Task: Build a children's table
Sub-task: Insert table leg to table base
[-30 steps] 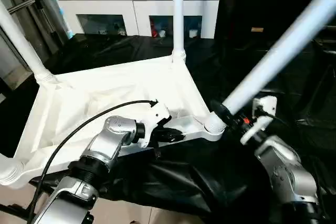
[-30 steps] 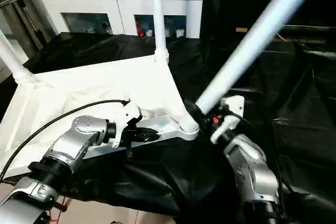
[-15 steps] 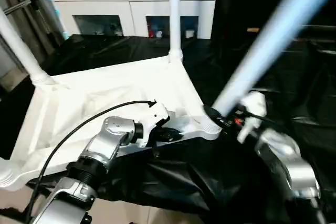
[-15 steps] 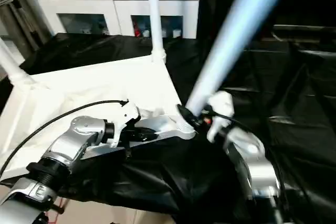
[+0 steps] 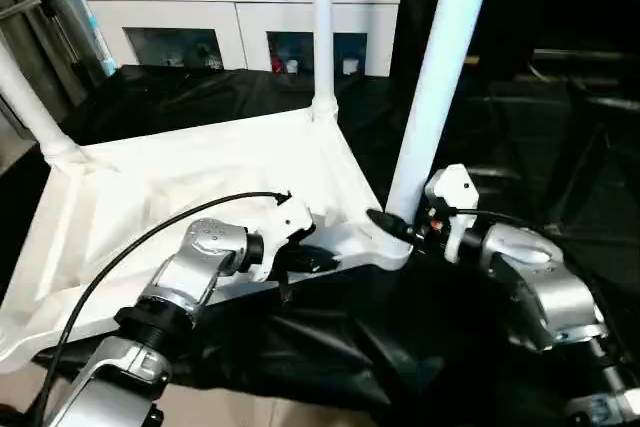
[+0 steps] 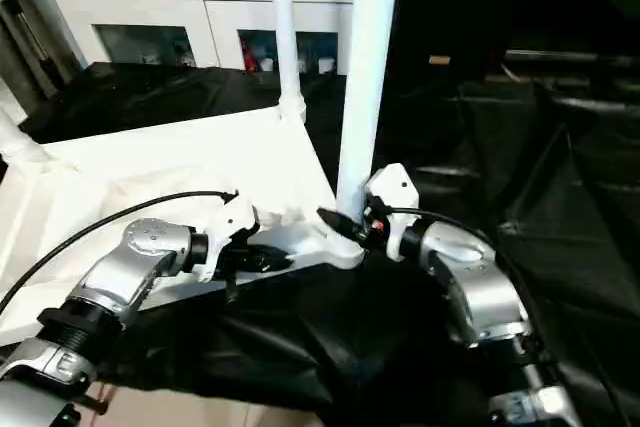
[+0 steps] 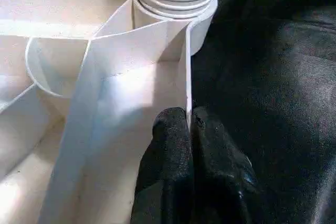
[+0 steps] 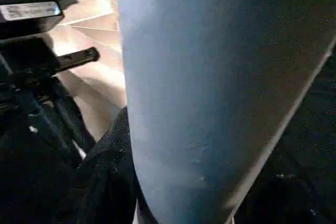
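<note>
left gripper: pinched closed, forearm reaching forward | right gripper: clamped, wrist turned inward

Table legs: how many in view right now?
3. One at the far-left corner, one at the far corner, one at the near-right corner held by the right gripper. A fourth may be out of frame.

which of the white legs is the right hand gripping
The near-right corner leg, standing nearly upright, its base at the tabletop socket beside the right hand. The far leg and left leg are untouched.
</note>
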